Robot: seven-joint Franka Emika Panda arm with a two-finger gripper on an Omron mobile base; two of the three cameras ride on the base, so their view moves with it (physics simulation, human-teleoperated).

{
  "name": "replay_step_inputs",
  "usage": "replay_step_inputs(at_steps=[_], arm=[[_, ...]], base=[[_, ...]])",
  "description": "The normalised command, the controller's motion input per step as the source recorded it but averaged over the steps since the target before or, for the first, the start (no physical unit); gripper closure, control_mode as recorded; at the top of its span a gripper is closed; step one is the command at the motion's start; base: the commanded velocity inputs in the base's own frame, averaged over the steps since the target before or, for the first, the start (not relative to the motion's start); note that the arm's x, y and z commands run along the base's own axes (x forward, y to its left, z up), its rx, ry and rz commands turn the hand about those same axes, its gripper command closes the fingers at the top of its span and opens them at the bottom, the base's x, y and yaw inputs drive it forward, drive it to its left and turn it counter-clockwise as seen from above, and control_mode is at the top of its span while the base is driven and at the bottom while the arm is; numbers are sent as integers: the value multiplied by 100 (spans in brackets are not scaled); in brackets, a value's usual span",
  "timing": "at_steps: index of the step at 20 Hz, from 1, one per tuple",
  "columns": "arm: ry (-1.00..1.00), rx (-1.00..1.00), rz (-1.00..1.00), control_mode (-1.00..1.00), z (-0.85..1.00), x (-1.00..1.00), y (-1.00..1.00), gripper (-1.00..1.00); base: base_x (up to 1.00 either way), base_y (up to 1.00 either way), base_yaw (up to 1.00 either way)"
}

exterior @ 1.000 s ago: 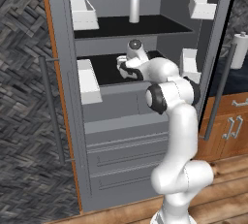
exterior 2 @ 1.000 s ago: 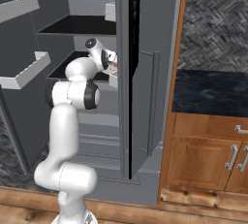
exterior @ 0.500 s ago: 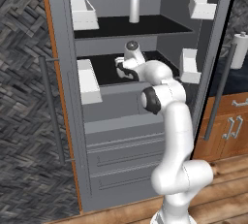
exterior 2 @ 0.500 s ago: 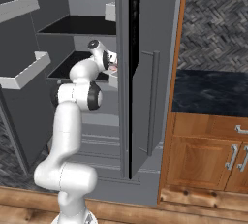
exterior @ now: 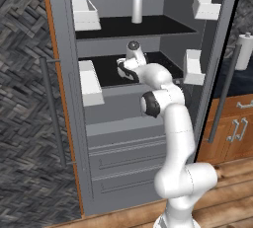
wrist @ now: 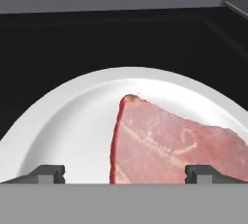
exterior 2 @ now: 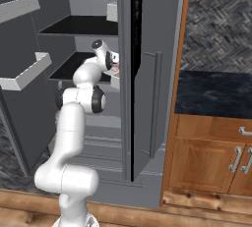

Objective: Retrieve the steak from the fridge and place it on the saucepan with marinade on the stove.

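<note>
Steak (wrist: 179, 150) on plate (wrist: 72, 126) — jaws wide

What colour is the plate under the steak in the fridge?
The plate is plain white, holding the pink-red steak; the hand view shows it best.

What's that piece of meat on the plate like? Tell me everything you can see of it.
The steak is a flat, raw-looking slab, pink-red with faint pale marbling and a darker red rim along its left edge. It tapers to a blunt corner at the top and lies flat on a round white plate on the fridge's black shelf. The open gripper hangs just short of it, not touching.
</note>
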Motion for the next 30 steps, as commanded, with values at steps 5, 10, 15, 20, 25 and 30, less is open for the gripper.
replay_step_inputs(at_steps=[5,10,15,20,25,30], arm=[[0,0,0,-100,-4,22,0,-100],[0,0,0,-100,-18,9,-15,-100],[0,0,0,-100,-1,0,0,100],[0,0,0,-100,0,0,0,100],[0,0,0,-100,0,0,0,100],[0,-1,0,-100,-13,0,0,100]], base=[[0,0,0],[0,0,0],[0,0,0],[0,0,0],[0,0,0],[0,0,0]])
